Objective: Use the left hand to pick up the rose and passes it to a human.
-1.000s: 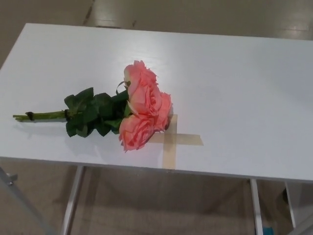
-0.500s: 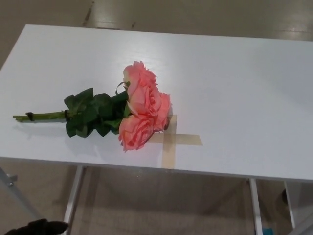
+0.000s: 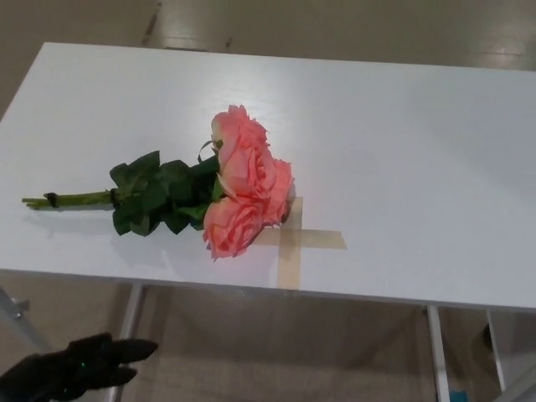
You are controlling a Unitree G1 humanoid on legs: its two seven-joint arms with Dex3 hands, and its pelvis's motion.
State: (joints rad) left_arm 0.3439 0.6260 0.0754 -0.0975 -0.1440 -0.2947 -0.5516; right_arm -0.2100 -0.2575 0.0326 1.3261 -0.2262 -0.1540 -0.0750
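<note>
A bunch of pink roses (image 3: pixel 243 180) lies on its side on the white table (image 3: pixel 402 151), blooms near the middle, dark green leaves (image 3: pixel 159 193) to their left. The thin green stems (image 3: pixel 67 199) point toward the table's left edge. My left hand (image 3: pixel 75 368) shows at the bottom left corner, below the table's front edge and well short of the stems. Its black fingers (image 3: pixel 126 350) are spread apart and hold nothing. My right hand is out of the picture.
A cross of beige tape (image 3: pixel 293 239) is stuck to the table just right of the blooms, near the front edge. Metal table legs (image 3: pixel 126 335) run down below the tabletop beside my left hand. Tiled floor lies beyond the far edge.
My left hand has risen into view at the bottom left, further in and higher than half a second ago. The roses have not moved.
</note>
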